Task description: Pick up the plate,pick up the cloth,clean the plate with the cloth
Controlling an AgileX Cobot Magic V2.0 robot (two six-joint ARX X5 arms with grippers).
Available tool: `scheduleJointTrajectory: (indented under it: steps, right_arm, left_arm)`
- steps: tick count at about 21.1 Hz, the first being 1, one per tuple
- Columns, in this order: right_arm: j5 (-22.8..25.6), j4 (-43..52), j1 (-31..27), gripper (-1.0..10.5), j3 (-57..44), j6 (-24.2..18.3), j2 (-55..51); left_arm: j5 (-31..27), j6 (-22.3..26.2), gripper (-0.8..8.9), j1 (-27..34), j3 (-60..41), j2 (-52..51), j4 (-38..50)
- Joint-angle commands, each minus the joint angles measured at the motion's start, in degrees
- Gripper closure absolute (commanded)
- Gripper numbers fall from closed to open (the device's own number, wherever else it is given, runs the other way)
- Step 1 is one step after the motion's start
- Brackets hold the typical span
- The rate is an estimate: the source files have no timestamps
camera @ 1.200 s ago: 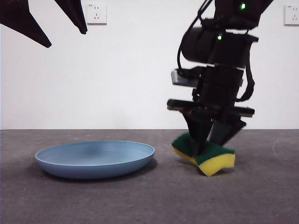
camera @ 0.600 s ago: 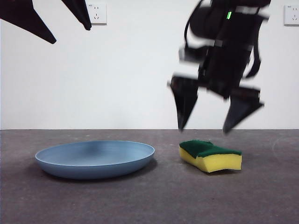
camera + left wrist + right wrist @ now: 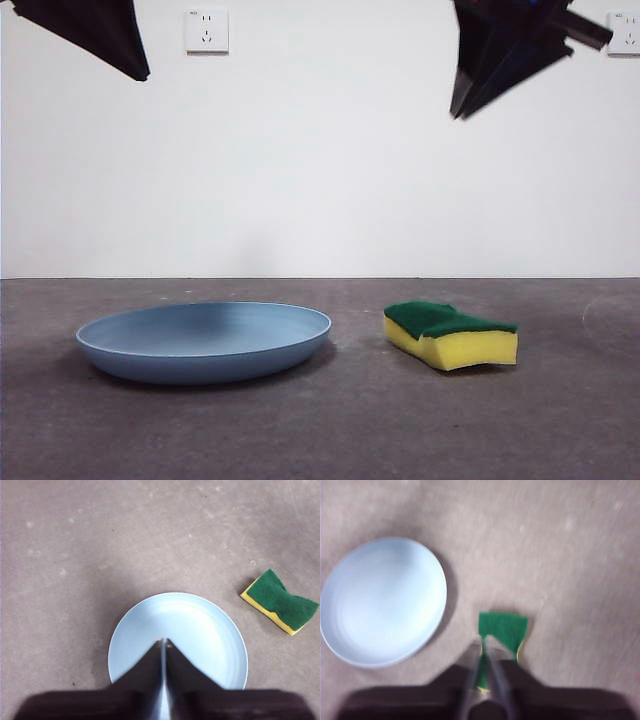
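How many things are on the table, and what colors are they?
Light-blue plate: 1
Yellow sponge with a green top: 1
Total: 2 things on the table, lying apart. Both grippers hang high above them, holding nothing.

A plain white wall (image 3: 320, 180) is seen behind the table (image 3: 320, 420), whose surface is covered in a grey-brown, faintly speckled material. Two white wall sockets are mounted high on the wall, one (image 3: 206, 29) well left of the other (image 3: 624, 32). Lighting is even and soft.
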Motion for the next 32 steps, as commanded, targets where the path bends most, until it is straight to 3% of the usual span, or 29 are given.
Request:
scheduleJointTrajectory:
  steps: [1, 7, 9, 11, 14, 18, 32]
  right_arm:
    - [3.34, 3.58, 2.01, 9.6, -2.12, -0.31, -2.51]
    - [5.51, 17.92, 6.56, 9.6, -14.49, -0.61, -13.60]
    - [8.90, 24.04, 8.68, 9.6, -21.46, -0.59, -19.32]
    - [12.22, 26.23, 10.19, 9.6, -27.41, -0.68, -24.44]
    - [12.74, 28.04, 10.38, 9.6, -34.18, -0.66, -30.14]
    - [12.66, 27.17, 10.38, 9.6, -35.04, -0.46, -30.86]
    - [12.59, 27.08, 10.38, 9.5, -35.04, -0.46, -30.86]
  left_arm:
    - [-0.96, 1.14, 8.21, -0.35, -1.03, -1.88, 1.66]
    - [-3.26, 1.14, 8.21, -0.79, -13.79, -13.81, 14.01]
    - [-4.74, 0.96, 8.21, -0.81, -21.27, -19.04, 20.35]
    - [-4.59, 0.48, 8.21, -0.81, -29.48, -24.37, 28.17]
    - [-4.61, -2.10, 8.21, -0.85, -36.94, -28.20, 33.44]
    - [-4.35, -4.02, 8.17, -1.07, -37.57, -28.26, 33.79]
    - [-4.61, -3.80, 8.17, -1.01, -37.57, -28.26, 32.55]
